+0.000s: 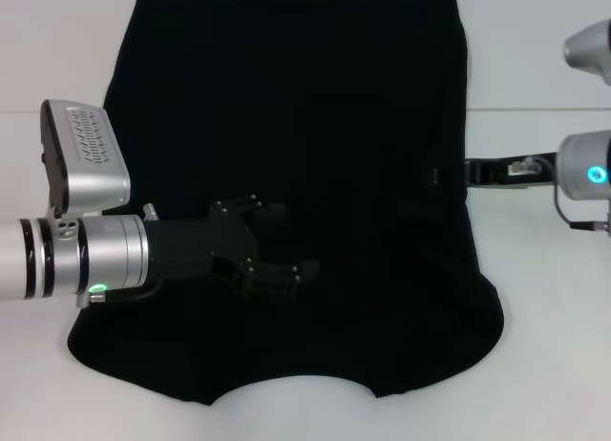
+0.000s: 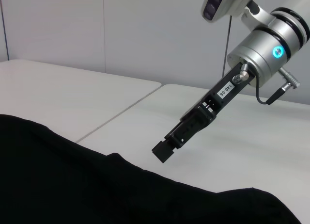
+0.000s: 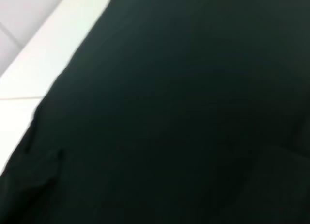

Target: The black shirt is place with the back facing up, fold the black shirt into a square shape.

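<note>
Both arms at the shirt, fold not yet begun

I see the black shirt [image 1: 296, 174] flat on the white table [image 1: 535, 40]; my left gripper [image 1: 272, 255] hovers over its middle, fingers parted (empty, I judge); my right gripper [image 1: 434, 177] sits at its right edge, fingers too dark to tell, likely to lift that side.

shirt [image 1: 315, 126]: one, black
grippers: two, a left gripper [image 1: 286, 245] over the shirt and a right gripper [image 1: 437, 177] at its edge
table [image 1: 535, 298]: one, white
</note>
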`<state>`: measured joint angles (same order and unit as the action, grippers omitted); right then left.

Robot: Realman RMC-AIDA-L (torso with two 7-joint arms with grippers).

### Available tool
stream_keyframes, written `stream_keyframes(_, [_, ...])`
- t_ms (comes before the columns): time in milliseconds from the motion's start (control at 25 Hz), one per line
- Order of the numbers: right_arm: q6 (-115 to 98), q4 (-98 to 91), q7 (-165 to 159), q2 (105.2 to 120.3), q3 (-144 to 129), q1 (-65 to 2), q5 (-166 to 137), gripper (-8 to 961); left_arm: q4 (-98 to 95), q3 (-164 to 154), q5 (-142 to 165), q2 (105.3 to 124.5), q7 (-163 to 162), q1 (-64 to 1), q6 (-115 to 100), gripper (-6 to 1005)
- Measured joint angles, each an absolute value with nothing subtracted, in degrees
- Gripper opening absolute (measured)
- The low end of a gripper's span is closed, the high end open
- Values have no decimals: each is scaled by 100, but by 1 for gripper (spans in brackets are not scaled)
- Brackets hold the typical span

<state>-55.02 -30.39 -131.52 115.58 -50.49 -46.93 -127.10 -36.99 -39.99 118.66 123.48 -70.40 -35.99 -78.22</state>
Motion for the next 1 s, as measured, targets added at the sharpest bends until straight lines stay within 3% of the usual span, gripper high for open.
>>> stream_keyframes(360, [-5428, -2918, -13521, 11492, -5043, -4508, -12714, 545, -3700, -3999, 11865, 12349, -7034, -3633, -7804, 949])
stream_keyframes(1000, [-4847, -2439, -13526, 11728, -5062, -4631, -12675, 545, -3700, -3999, 11865, 12332, -7031, -3636, -7670, 949])
